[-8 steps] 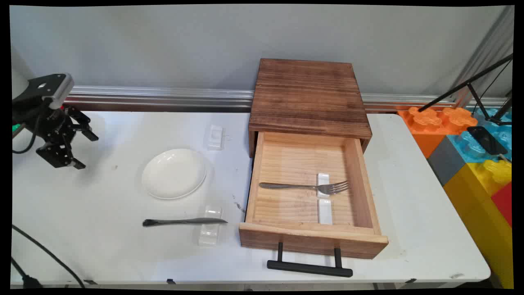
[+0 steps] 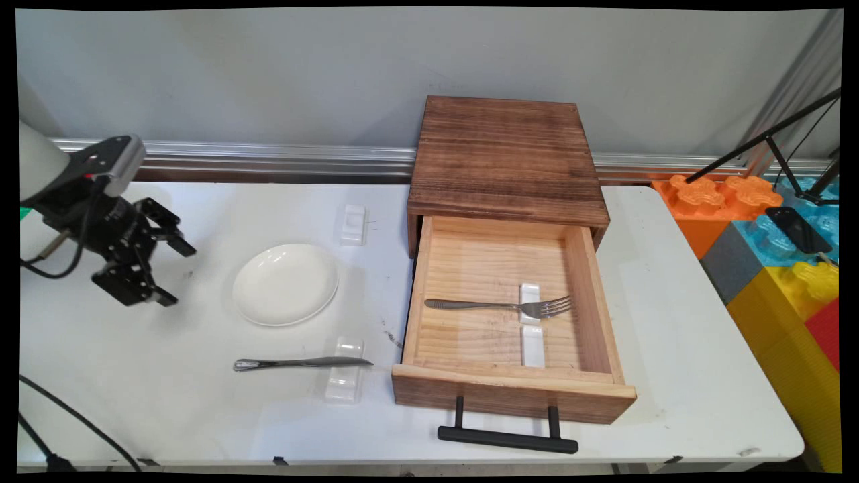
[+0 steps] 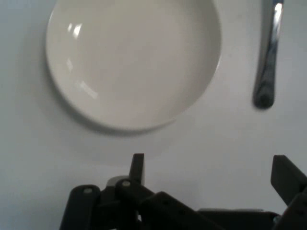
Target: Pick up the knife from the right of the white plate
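a white table stands against a grey wall, with an aluminium rail along its far edge. the black two-finger gripper hangs above the table's left side, its jaws apart and holding nothing; in the hand view one finger rises at centre and the other sits at the right edge. nearest to it, just to its right, is an empty white plate lying flat on the table. in front of the plate a metal knife lies with its blade resting on a small white cutlery rest. another white rest sits behind the plate. further right stands a dark wooden box with its pale drawer pulled open, black handle toward the near edge. inside, a fork lies across a white rest. off the table's right end are large coloured toy blocks.
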You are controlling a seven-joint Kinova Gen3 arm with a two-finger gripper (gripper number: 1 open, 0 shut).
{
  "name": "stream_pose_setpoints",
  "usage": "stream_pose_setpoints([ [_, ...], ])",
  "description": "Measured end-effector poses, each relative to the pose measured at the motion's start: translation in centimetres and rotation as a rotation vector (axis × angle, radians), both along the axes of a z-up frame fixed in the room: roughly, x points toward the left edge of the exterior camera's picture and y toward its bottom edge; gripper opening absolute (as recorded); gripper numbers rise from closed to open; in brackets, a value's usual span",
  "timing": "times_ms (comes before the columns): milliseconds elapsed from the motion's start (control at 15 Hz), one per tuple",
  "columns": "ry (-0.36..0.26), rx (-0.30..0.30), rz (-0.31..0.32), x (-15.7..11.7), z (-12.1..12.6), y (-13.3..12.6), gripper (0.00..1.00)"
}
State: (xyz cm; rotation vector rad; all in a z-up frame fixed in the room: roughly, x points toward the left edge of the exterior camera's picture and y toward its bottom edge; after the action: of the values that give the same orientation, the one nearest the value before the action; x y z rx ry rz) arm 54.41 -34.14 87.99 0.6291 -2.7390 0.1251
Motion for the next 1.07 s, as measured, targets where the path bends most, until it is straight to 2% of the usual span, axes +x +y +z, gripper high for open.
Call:
stream_pose_setpoints([
  [600,0.074,0.013,-0.013,-6.9,-0.6,0.9,1.0],
  [1067,0.076,0.022,-0.029,-9.3,-2.0,1.2,1.0],
])
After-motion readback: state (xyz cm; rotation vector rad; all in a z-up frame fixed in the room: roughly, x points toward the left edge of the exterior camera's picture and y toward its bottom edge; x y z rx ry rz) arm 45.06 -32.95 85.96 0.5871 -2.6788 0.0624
